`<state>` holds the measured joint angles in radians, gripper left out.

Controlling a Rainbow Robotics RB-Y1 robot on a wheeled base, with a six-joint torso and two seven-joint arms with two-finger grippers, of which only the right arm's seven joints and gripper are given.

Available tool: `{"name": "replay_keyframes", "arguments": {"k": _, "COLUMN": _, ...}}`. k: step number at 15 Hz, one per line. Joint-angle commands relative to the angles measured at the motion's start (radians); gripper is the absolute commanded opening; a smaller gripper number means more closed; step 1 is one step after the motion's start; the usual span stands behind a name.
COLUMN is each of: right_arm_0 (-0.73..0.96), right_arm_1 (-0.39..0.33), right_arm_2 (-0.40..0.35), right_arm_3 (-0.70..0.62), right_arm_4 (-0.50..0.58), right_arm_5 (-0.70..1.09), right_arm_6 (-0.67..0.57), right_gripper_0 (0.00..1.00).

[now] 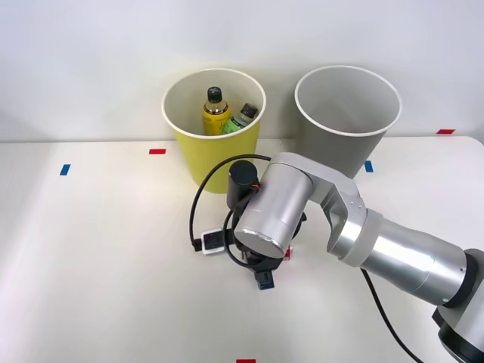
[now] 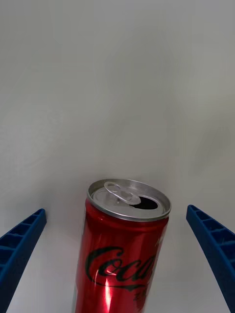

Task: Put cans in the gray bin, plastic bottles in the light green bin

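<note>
The can step is being worked now: both plastic bottles [image 1: 224,111] are already being held inside the light green bin [image 1: 214,155], while the gray bin [image 1: 347,125] is waiting. On the table [image 1: 91,257], the red can [image 2: 123,249] is lying on its side, opened top showing, and is being framed between the 2 blue fingers [image 2: 19,244], which are spread wide with a clear gap left on each side and nothing being gripped. By this reading, a squeeze onto the can is being called for next, then a lift across to the gray bin.
</note>
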<state>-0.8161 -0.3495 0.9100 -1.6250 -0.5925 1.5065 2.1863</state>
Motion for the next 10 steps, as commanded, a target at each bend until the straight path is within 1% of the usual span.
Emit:
{"name": "replay_keyframes", "arguments": {"k": 1, "right_arm_0": 0.0, "right_arm_1": 0.0, "right_arm_2": -0.006, "right_arm_3": 0.001, "right_arm_4": 0.002, "right_arm_5": 0.0, "right_arm_6": 0.001, "right_gripper_0": 0.57}}
{"name": "replay_keyframes", "arguments": {"k": 2, "right_arm_0": 0.0, "right_arm_1": 0.001, "right_arm_2": -0.01, "right_arm_3": 0.001, "right_arm_4": 0.002, "right_arm_5": 0.0, "right_arm_6": 0.003, "right_gripper_0": 0.37}}
{"name": "replay_keyframes", "arguments": {"k": 4, "right_arm_0": 0.0, "right_arm_1": -0.002, "right_arm_2": -0.016, "right_arm_3": 0.001, "right_arm_4": 0.002, "right_arm_5": 0.0, "right_arm_6": 0.003, "right_gripper_0": 0.07}}
{"name": "replay_keyframes", "arguments": {"k": 5, "right_arm_0": 0.0, "right_arm_1": -0.002, "right_arm_2": -0.017, "right_arm_3": 0.001, "right_arm_4": 0.003, "right_arm_5": 0.0, "right_arm_6": 0.001, "right_gripper_0": 0.04}}
{"name": "replay_keyframes", "arguments": {"k": 10, "right_arm_0": 0.002, "right_arm_1": -0.016, "right_arm_2": -0.025, "right_arm_3": 0.001, "right_arm_4": -0.003, "right_arm_5": 0.0, "right_arm_6": 0.003, "right_gripper_0": 0.0}}
